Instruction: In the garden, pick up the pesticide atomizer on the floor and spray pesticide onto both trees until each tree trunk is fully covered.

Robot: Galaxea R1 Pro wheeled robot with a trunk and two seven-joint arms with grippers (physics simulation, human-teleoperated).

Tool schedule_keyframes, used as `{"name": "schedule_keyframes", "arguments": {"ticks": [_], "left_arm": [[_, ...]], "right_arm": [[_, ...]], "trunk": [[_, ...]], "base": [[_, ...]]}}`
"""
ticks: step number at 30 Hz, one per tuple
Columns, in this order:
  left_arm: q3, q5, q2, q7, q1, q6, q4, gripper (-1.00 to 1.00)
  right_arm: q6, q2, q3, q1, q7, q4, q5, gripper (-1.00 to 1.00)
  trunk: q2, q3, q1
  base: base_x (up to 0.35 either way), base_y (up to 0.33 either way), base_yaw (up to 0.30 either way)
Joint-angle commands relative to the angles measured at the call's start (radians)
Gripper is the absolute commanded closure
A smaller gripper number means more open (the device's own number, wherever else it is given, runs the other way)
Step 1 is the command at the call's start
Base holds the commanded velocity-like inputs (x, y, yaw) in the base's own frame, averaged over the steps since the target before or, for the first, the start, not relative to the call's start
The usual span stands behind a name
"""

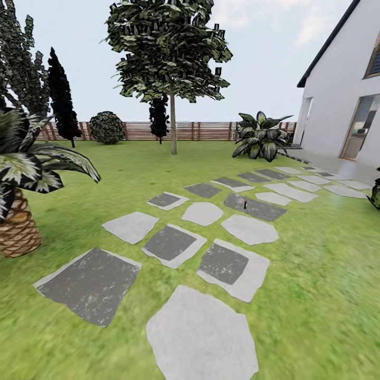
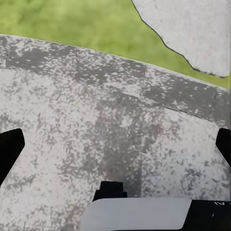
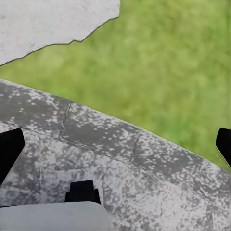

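A small dark upright object, the pesticide atomizer (image 1: 245,202), stands far ahead on a dark paving stone (image 1: 257,207) in the garden; it is too small for detail. Beyond the lawn rises a tree (image 1: 169,50) with a broad green crown and a straight pale tree trunk (image 1: 173,126), in front of the slat fence (image 1: 206,131). My left gripper (image 2: 115,147) is open above mottled grey paving, its dark fingertips (image 2: 9,150) wide apart with nothing between them. Over the edge of a grey stone and grass, my right gripper (image 3: 115,147) is open and holds nothing.
A palm-like plant (image 1: 21,174) with a scaly trunk stands close at the left. A striped-leaf plant (image 1: 261,136) grows at the back right near the white house (image 1: 338,89). Dark conifers (image 1: 62,97) and a round bush (image 1: 107,127) line the fence. Stepping stones (image 1: 203,330) cross the lawn.
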Motion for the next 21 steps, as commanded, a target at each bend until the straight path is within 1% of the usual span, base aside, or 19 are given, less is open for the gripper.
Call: {"name": "schedule_keyframes", "arguments": {"ticks": [1,9,21], "left_arm": [[0.001,0.0,0.0,0.0,0.0,-0.001,-0.001,-1.0],[0.002,0.0,0.001,0.0,0.0,-0.001,-0.001,-1.0],[0.002,0.0,0.0,0.0,0.0,-0.001,-0.001,-1.0]], "right_arm": [[-0.003,0.0,0.001,-0.001,-0.003,0.001,0.0,-1.0],[-0.003,0.0,0.001,0.0,-0.003,0.001,0.0,-1.0],[-0.004,0.0,0.001,0.0,-0.003,0.001,0.0,-1.0]], "trunk": [[0.0,-0.001,0.001],[0.0,-0.001,0.001],[0.0,-0.001,0.001]], "base": [[0.35,-0.074,0.0],[0.35,-0.068,0.0],[0.35,-0.009,0.0]]}}
